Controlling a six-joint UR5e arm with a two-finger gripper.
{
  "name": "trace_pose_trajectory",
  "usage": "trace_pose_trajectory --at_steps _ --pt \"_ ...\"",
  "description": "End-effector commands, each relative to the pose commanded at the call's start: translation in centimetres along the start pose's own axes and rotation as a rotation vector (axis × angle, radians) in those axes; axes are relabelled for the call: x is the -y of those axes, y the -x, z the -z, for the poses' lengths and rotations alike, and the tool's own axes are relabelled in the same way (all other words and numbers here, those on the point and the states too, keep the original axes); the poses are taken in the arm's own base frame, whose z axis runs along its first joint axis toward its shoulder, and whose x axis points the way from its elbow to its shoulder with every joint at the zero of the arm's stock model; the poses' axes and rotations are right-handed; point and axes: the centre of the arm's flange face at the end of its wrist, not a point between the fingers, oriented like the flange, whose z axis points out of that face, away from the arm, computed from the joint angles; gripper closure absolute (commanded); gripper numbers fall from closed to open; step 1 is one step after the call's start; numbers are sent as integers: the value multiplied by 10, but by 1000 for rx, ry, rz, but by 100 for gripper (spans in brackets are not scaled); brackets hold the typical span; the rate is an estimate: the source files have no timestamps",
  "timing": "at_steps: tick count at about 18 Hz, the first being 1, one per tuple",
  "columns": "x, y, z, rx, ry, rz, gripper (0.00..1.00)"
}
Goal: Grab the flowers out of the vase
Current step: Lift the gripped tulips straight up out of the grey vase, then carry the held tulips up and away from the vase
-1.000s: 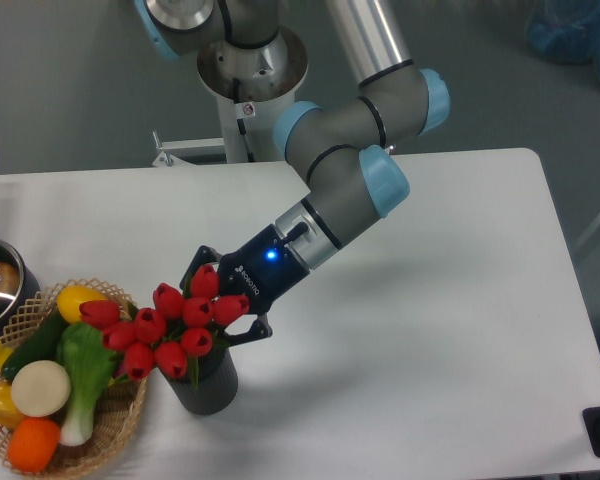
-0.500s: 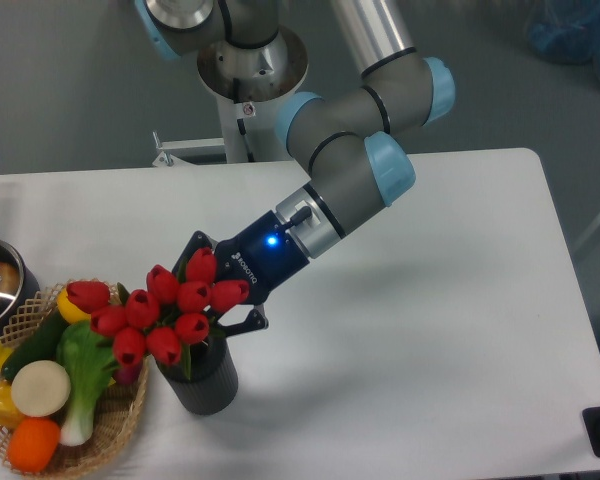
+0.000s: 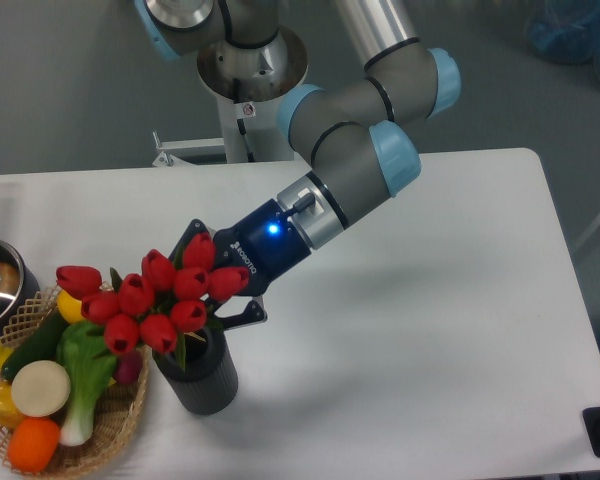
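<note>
1. The claw point(image 3: 212, 285) is clamped on the red tulip bunch point(image 3: 150, 298), gripping down among the stems behind the buds (the fingertips themselves are mostly hidden by blooms).
2. The tulips fan out to the camera-left of the claw, tilted, with their lower stems apparently not yet clear of the mouth of the dark ribbed vase point(image 3: 198, 375), which stands just below the claw on the white worktop point(image 3: 430, 330).
3. Judging by this, the lift is under way but unfinished: the stems need to come fully out.
4. To do it well, pull along the line of the stems, not sideways, so they do not drag on the rim and tip the vase (it looks light and unsecured).
5. Keep the grip firm, since the glossy stems may slip.
6. The outermost buds hang over the wicker basket of vegetables point(image 3: 50, 390), well to the claw's camera-left, so rise before travelling.
</note>
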Motion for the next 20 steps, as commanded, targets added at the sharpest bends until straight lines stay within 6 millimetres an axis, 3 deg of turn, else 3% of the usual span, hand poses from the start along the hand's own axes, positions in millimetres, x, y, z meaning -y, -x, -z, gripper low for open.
trace_pose_trajectory --at_steps 11,20 --pt "41 9 28 48 -17 9 63" --pt "92 -20 64 107 -38 53 63"
